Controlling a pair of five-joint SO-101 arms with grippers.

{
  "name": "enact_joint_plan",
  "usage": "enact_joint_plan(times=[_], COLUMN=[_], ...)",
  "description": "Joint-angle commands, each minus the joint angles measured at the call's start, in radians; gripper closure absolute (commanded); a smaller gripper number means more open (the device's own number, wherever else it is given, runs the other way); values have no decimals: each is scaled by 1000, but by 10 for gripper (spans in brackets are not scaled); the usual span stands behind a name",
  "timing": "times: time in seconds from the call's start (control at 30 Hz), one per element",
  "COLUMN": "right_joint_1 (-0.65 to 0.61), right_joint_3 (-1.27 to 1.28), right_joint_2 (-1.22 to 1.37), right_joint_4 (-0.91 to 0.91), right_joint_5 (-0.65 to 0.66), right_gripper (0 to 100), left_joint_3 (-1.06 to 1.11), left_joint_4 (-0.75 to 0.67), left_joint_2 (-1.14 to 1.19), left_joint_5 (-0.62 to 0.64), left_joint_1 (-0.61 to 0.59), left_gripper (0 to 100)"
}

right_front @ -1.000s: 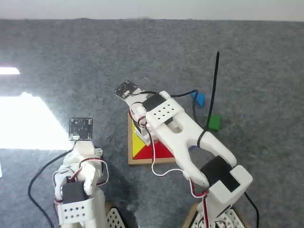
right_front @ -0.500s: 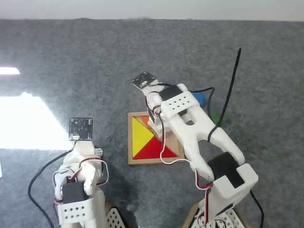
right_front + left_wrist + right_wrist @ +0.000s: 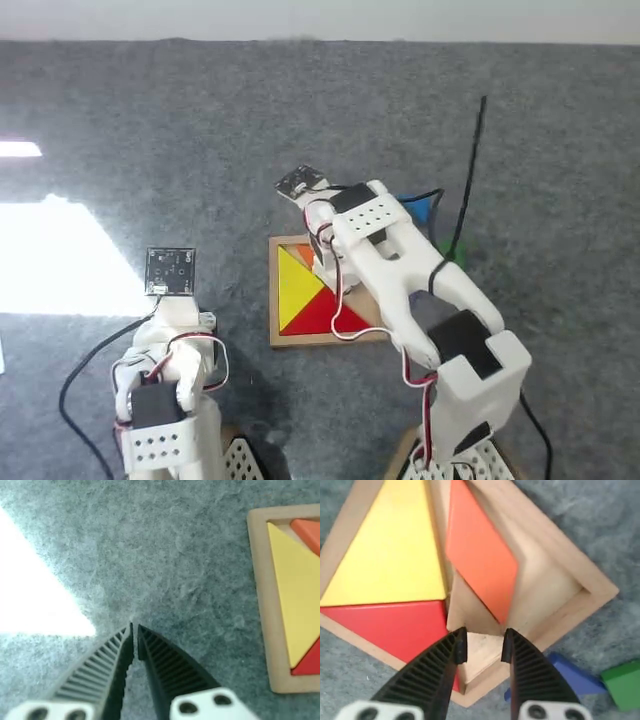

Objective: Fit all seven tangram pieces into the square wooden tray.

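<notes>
Right pincer, tips apart, hangs over the wooden tray — yellow triangle, red triangle, orange piece inside; left pincer pressed together.

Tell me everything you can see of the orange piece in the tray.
The orange piece is a flat parallelogram, matt like painted wood. It lies inside the wooden tray, next to the yellow triangle, with a narrow strip of bare wood between them. Whether it sits flat is unclear. The open right tool hovers near its tip, without touching it.
</notes>
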Motion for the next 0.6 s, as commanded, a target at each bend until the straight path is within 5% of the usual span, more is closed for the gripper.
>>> enact_joint_plan(times=[0.0, 0.57], right_joint_1=[-12, -97], right_joint_3=[-29, -140], right_joint_2=[25, 76], right_joint_4=[-44, -168], right_joint_5=[21, 14], right_gripper=[869, 869], left_joint_3=[-13, -13], left_joint_4=[3, 3], left_joint_2=[-18, -18], left_joint_5=[2, 2], left_joint_1=[-9, -9], left_gripper=[986, 986])
